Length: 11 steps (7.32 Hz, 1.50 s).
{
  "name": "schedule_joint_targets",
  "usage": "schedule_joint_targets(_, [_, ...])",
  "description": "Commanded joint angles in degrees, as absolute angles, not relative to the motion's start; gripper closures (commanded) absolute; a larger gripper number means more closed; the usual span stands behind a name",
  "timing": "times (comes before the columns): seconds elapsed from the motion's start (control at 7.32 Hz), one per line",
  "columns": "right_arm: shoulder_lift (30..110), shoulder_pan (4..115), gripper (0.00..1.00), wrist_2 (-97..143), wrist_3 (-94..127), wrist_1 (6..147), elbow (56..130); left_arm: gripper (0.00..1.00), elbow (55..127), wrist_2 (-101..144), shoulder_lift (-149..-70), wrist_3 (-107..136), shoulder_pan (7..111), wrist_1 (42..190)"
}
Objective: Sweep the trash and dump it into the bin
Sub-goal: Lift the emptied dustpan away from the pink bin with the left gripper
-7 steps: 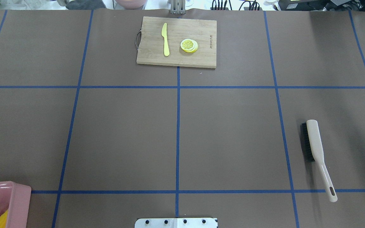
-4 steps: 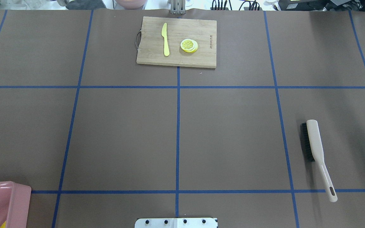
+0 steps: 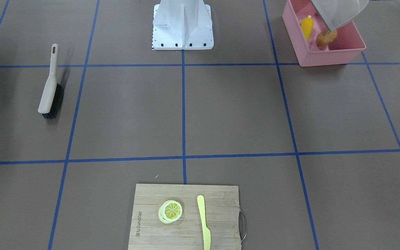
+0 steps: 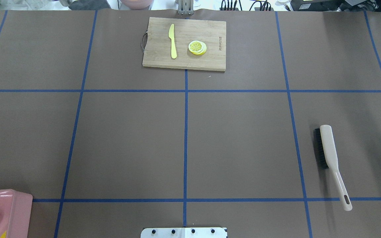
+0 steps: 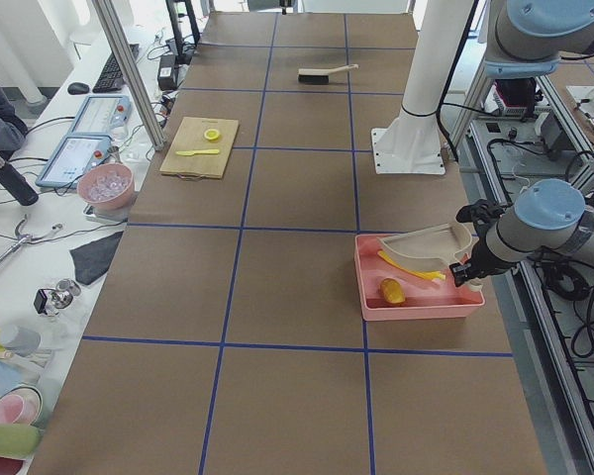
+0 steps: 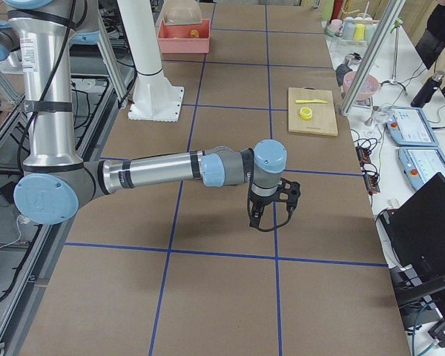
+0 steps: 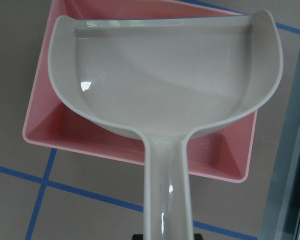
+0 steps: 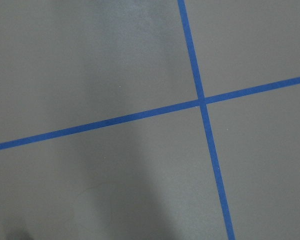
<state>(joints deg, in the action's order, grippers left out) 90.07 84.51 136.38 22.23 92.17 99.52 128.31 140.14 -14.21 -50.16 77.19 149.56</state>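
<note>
The left tool (image 5: 468, 269) grips the handle of the beige dustpan (image 7: 165, 85), which is tilted above the pink bin (image 3: 325, 57) at the robot-side left corner of the table (image 4: 236, 138). The pan is empty and its mouth faces away from the tool. Beneath it, inside the bin, the corn cob (image 3: 307, 25) lies with its long axis running from robot side to operator side, tip toward the robot. A brown toy food (image 3: 326, 37) rests near it at the pan's lip. The right tool (image 6: 271, 216) hangs over bare table, well apart; it is wide open. Farther out lies the brush (image 4: 329, 155), and farthest the cutting board (image 4: 210, 29).
</note>
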Motion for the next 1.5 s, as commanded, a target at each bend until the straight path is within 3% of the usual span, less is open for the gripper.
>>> schedule_joint_targets(0.0, [91.6,85.1,0.0,136.6,22.3,91.9,98.9,0.8,128.7,140.7,-19.6,-42.3,77.0,151.3])
schedule_joint_targets(0.27, [90.6,85.1,0.0,136.3,22.2,91.7,98.3,0.8,128.6,140.7,-29.7,-31.7,75.9,151.3])
schedule_joint_targets(0.55, [91.1,85.1,0.0,136.2,22.1,91.7,98.4,0.8,128.1,139.9,-39.1,-25.2,67.7,150.8])
schedule_joint_targets(0.82, [91.2,85.1,0.0,136.0,22.2,91.7,97.9,0.8,122.1,136.1,-52.0,-23.1,60.2,150.6])
schedule_joint_targets(1.37, [91.0,85.1,0.0,135.4,21.9,91.4,97.9,0.8,111.8,134.3,-79.6,-20.0,55.1,146.2])
